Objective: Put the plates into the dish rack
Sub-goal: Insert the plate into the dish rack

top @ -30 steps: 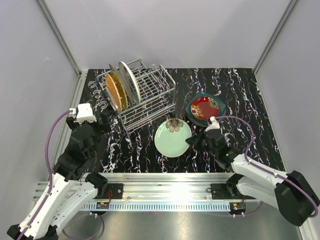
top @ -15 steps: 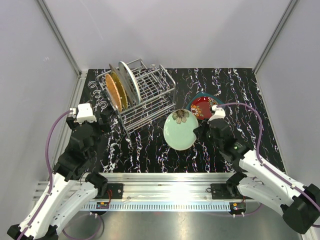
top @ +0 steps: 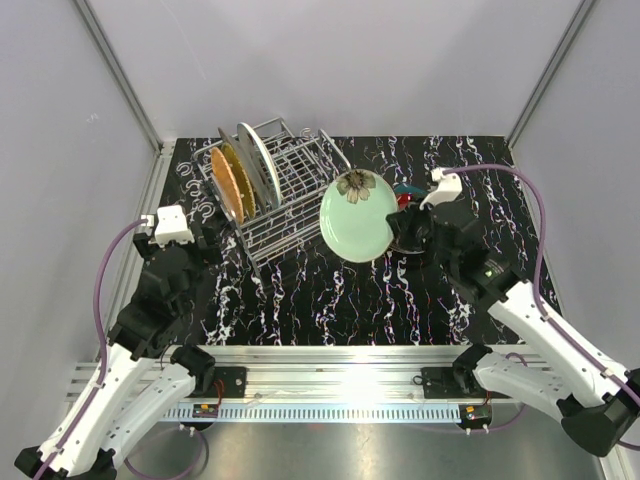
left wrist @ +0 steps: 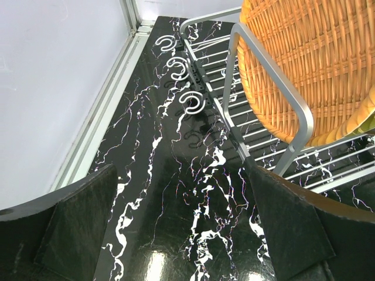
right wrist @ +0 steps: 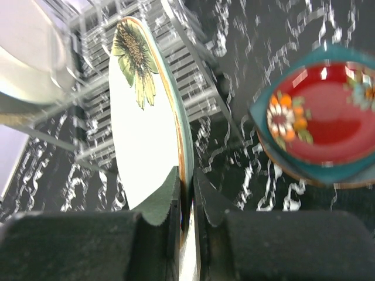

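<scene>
My right gripper point(top: 398, 226) is shut on the rim of a pale blue-green plate point(top: 355, 215) with a sunflower print and holds it tilted in the air beside the right end of the silver wire dish rack point(top: 290, 190). In the right wrist view the plate point(right wrist: 146, 134) stands between my fingers point(right wrist: 164, 196). The rack holds an orange woven plate point(top: 228, 185) and a white striped plate point(top: 258, 163), both upright at its left end. A red patterned plate point(right wrist: 331, 114) lies on a dark teal plate point(right wrist: 293, 170) on the table. My left gripper point(left wrist: 181, 234) is open and empty, near the rack's left end.
The table top point(top: 330, 300) is black marble-patterned. Three white hooks point(left wrist: 190, 102) hang on the rack's left side. The orange woven plate point(left wrist: 310, 64) fills the top right of the left wrist view. White walls enclose the table on three sides.
My right gripper has lifted the pale blue-green plate off the table, tilted it somewhat and carried it up and back towards the rack. The left arm has not moved.
</scene>
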`<state>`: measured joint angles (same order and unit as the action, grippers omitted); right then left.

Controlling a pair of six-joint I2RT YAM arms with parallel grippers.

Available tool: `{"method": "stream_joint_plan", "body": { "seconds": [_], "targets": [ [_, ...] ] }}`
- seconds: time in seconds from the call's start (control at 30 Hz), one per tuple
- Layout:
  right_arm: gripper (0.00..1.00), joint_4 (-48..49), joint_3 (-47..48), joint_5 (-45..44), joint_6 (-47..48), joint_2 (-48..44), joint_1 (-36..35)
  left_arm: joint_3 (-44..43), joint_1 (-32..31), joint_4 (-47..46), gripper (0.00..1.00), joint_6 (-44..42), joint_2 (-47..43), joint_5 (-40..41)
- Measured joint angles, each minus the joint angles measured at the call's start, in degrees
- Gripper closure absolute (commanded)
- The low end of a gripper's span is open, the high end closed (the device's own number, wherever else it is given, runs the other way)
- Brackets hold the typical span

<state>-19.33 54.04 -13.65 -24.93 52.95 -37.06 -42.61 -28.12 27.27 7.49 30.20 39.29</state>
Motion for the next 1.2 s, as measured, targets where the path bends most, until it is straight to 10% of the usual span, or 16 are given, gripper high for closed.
{"method": "stream_joint_plan", "body": {
  "seconds": [1.2],
  "targets": [
    [1.00,6.1,34.2,-21.9,20.3,32.2,-15.7,0.0,0.1,-0.4,0.01,-0.1,-0.2,-0.1]
  ]
}}
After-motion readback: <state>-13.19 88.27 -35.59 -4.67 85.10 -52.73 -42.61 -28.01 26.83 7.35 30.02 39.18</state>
